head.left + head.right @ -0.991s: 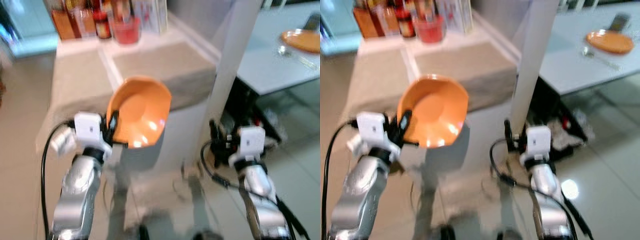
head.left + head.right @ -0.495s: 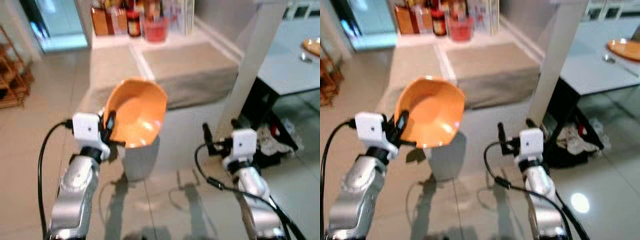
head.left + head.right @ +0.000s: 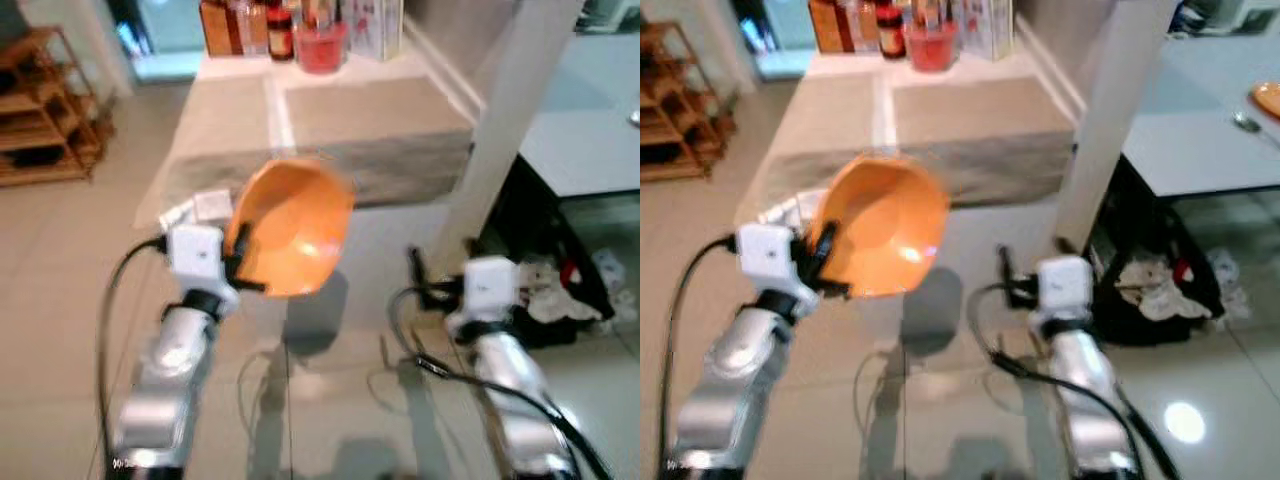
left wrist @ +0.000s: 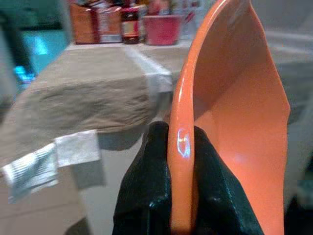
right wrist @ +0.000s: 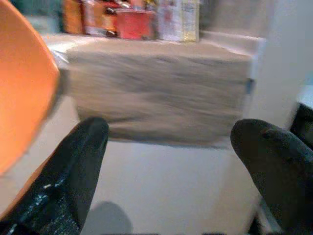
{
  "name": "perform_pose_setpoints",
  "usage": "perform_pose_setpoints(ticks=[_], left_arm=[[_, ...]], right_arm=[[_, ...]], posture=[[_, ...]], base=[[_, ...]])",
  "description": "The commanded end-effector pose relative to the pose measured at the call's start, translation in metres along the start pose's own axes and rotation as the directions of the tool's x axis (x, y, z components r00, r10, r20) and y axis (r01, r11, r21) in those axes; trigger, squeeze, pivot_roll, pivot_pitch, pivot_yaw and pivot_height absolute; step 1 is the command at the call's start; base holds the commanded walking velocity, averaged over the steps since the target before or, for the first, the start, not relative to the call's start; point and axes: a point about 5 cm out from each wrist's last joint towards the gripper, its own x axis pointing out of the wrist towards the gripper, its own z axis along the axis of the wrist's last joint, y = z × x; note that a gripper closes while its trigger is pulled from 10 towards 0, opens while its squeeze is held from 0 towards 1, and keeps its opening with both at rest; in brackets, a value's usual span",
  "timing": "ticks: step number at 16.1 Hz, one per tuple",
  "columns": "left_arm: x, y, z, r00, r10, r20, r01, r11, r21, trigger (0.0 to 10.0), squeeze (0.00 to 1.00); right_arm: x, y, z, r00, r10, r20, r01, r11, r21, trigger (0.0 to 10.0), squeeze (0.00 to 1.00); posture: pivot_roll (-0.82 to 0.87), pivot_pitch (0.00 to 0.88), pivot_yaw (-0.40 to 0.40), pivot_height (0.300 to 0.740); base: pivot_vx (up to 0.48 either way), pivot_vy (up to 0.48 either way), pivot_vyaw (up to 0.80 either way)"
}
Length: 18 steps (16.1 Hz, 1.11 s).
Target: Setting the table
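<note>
The left gripper (image 4: 183, 188) pinches the rim of the orange bowl (image 3: 292, 230) (tilted on edge) at eight o'clock. The right gripper (image 5: 171, 161), at four o'clock, holds its fingers spread.

Glossy, smooth orange plastic bowl (image 4: 234, 122) with a highlight on its rim, shiny black fingers (image 4: 146, 196) pinched on it, brushed silver metal arms (image 3: 165, 390), polished tiled floor (image 3: 330, 400) mirroring shadows, matt beige cloth covering (image 3: 330, 130), slatted wooden rack (image 3: 45, 130), smooth pale tabletop (image 3: 590, 150)
</note>
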Motion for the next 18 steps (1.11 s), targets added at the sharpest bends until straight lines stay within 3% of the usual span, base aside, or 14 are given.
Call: perform_pose_setpoints(ticks=[1, 8, 11, 18], left_arm=[[0.006, -0.006, 0.008, 0.999, -0.015, 0.031, 0.015, 1.0, -0.002, 0.0, 0.0], [0.015, -0.007, 0.01, 0.999, -0.019, 0.029, 0.019, 1.0, 0.012, 0.0, 0.0], [0.017, -0.008, 0.009, 1.0, -0.012, 0.024, 0.011, 1.0, 0.019, 0.0, 0.0], [0.019, -0.01, 0.01, 1.0, -0.02, 0.021, 0.019, 0.999, 0.034, 0.0, 0.0]], right_arm=[[-0.002, -0.008, -0.003, 1.0, -0.021, -0.015, 0.021, 1.0, -0.019, 10.0, 0.0], [-0.002, -0.004, -0.002, 1.0, -0.013, -0.006, 0.013, 1.0, -0.019, 10.0, 0.0], [-0.002, -0.006, -0.003, 1.0, -0.023, -0.014, 0.023, 0.999, -0.025, 10.0, 0.0], [-0.003, -0.005, -0.003, 1.0, -0.013, -0.007, 0.013, 1.0, -0.027, 10.0, 0.0]], posture=[[-0.14, 0.0, 0.076, 0.722], [-0.15, 0.0, 0.087, 0.722], [-0.15, 0.0, 0.086, 0.722], [-0.15, 0.0, 0.091, 0.722]], base=[[0.0, -0.431, 0.0], [0.177, -0.41, 0.0], [0.262, -0.4, 0.73], [0.267, -0.395, 0.0]])
